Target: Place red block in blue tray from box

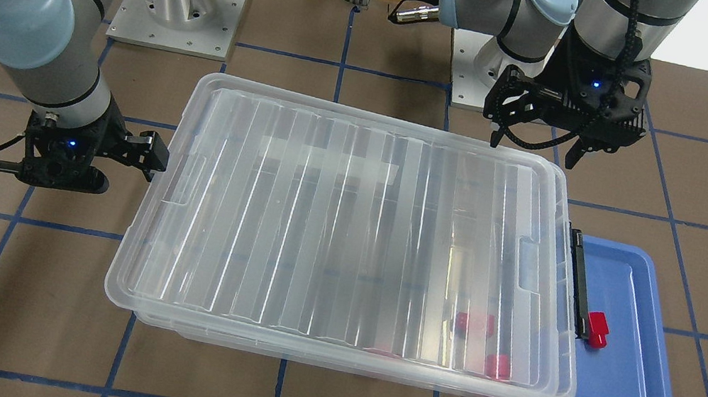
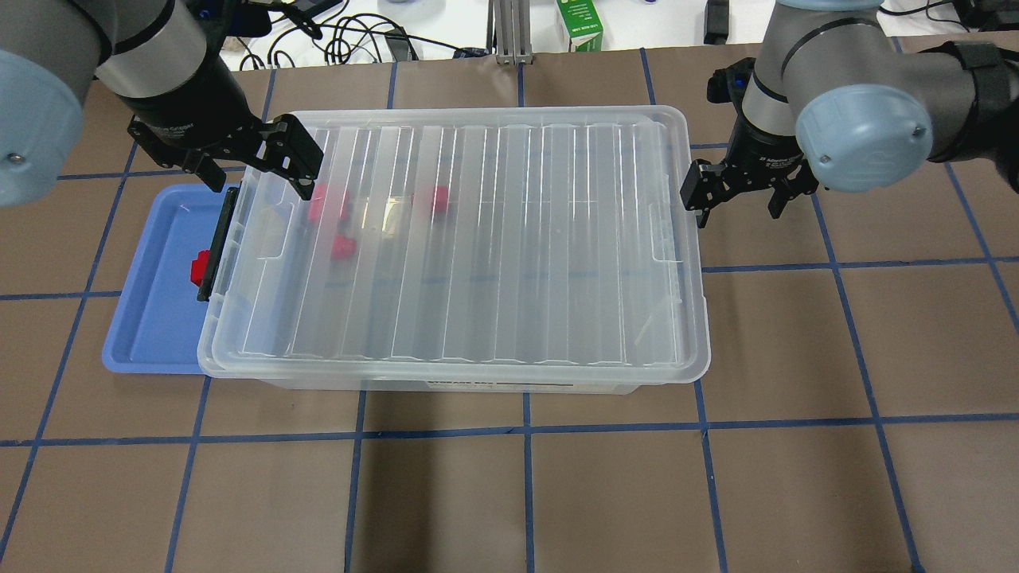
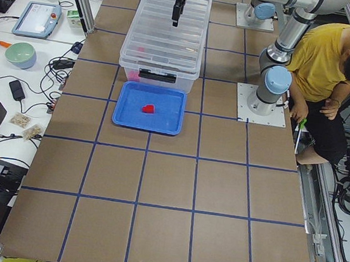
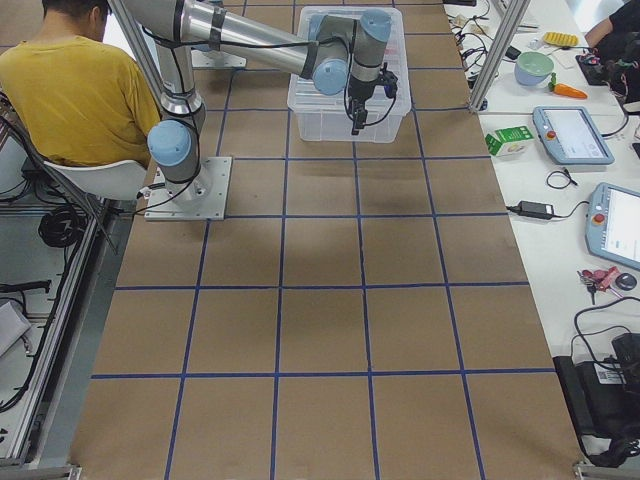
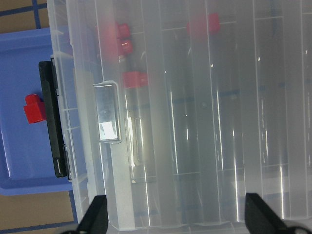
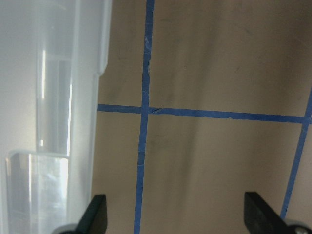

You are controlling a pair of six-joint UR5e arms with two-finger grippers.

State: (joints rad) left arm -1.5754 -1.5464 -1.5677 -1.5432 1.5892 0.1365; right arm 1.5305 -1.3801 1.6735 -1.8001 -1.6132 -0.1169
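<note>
Well, my left claw [image 1: 535,146] hangs spread over the box [image 1: 349,226] near its latch [image 1: 580,287], right claw [image 2: 738,211] spread too. One red block [image 1: 598,330] lies in the blue tray [image 1: 624,387] beside that latch; likely light, hard, slick, so pinch flat sides.

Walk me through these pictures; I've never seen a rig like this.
Two robot arms stand at a taped table. One picture looks down from above, one faces them, two look from the table's ends, two come from wrist cameras. On the table lie a clear box, lid on, and a blue tray at its latch end. One red block lies in the tray; other red blocks show through the lid. The left arm hovers over that end, the right arm beside the other. Both jaws stand open, empty.
</note>
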